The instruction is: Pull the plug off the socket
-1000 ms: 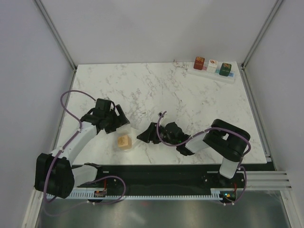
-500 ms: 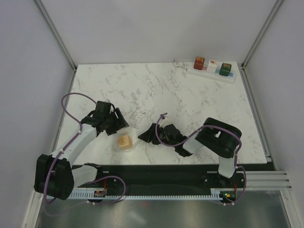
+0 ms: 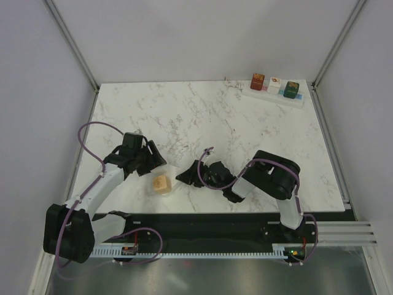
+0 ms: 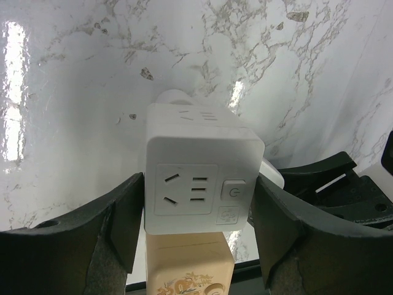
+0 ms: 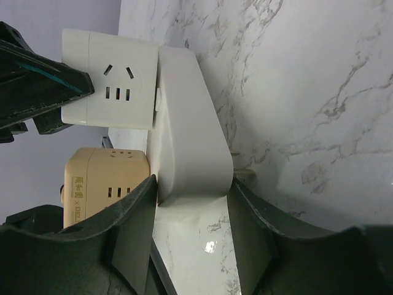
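Observation:
A white power strip (image 5: 187, 123) lies near the table's front edge, faint in the top view (image 3: 173, 174). A white cube plug (image 4: 196, 166) and a tan cube plug (image 3: 161, 184) sit against its face. Both cubes show in the right wrist view: the white one (image 5: 110, 80) and the tan one (image 5: 107, 178). My left gripper (image 4: 199, 184) is shut on the white cube's two sides; in the top view it (image 3: 150, 163) hides that cube. My right gripper (image 5: 193, 184) is closing on the strip's end and shows in the top view (image 3: 187, 175).
A second white power strip (image 3: 301, 100) lies at the back right corner with a red (image 3: 257, 81), a white (image 3: 274, 85) and a green (image 3: 291, 89) cube on it. The black front rail (image 3: 209, 224) runs just in front of the tan cube. Grey walls enclose the table.
My right arm's elbow has folded leftward and my left arm has drawn slightly nearer. Both grippers have closed further. The tan cube has stayed in place.

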Robot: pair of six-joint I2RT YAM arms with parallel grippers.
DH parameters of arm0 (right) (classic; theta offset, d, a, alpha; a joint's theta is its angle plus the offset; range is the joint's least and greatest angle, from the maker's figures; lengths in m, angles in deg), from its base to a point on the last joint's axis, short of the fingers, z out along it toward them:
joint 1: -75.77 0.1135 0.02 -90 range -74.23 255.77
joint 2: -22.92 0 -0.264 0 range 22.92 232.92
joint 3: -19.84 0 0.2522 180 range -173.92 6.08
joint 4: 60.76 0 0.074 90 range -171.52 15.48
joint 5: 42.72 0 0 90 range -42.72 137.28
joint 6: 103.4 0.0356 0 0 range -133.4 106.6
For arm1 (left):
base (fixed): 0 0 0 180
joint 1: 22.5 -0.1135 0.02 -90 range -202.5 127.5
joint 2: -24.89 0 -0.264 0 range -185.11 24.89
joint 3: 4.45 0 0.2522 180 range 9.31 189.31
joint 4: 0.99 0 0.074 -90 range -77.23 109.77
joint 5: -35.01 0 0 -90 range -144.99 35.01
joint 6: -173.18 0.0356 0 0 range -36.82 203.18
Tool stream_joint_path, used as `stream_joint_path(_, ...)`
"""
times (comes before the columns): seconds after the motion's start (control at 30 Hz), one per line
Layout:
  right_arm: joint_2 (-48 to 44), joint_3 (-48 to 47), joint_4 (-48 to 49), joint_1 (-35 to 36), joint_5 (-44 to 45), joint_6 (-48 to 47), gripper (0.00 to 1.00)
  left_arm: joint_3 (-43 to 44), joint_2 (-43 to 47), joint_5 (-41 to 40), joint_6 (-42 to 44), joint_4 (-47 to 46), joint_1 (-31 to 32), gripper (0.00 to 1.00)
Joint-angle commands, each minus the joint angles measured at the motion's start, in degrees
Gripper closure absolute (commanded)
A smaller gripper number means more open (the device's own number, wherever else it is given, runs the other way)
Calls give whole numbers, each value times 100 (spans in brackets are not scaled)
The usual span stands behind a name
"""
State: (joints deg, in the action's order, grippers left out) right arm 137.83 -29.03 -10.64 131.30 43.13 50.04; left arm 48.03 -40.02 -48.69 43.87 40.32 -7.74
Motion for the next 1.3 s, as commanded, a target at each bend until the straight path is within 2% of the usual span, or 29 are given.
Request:
stream_joint_path(0.0,154,-154,257,37,-17,-25,45,-137,110,406,46,22,106,98)
stream_joint_path(0.13,172,-206,3,37,62,-25,58,4,5,538,-7,40,114,98)
stream_joint_path(0.2,172,-215,-112,28,89,-25,60,274,-170,521,115,214,123,98)
stream_joint_path(0.3,181,-268,-314,28,89,-51,67,679,-399,337,370,583,158,98)
stream_joint_path(0.37,216,-373,-498,28,45,-95,77,742,-479,319,433,646,185,98)
stream_joint_path(0.47,242,-496,-727,28,10,-139,100,751,-479,441,459,655,185,98)
stream_joint_path(0.63,207,-575,-1008,28,-43,-192,100,1058,-523,1108,363,638,185,98)
stream_joint_path(0.73,172,-593,-1114,37,-60,-253,100,1217,-497,1075,275,638,185,98)
stream_joint_path(0.87,146,-541,-974,37,-139,-253,100,1322,-514,663,380,716,185,98)
stream_joint_path(0.9,119,-523,-939,37,-140,-262,100,1348,-523,444,432,795,246,98)
stream_joint_path(0.93,110,-514,-921,37,-140,-253,100,1375,-523,-115,555,891,316,98)
stream_joint_path(1.03,93,-470,-798,37,-166,-236,100,1314,-567,-822,757,1182,711,98)
stream_joint_path(1.13,67,-435,-710,20,-175,-201,100,920,-541,-405,854,1069,721,98)
stream_joint_path(1.27,-82,-85,-343,-24,18,-60,100,479,-138,46,820,350,730,98)
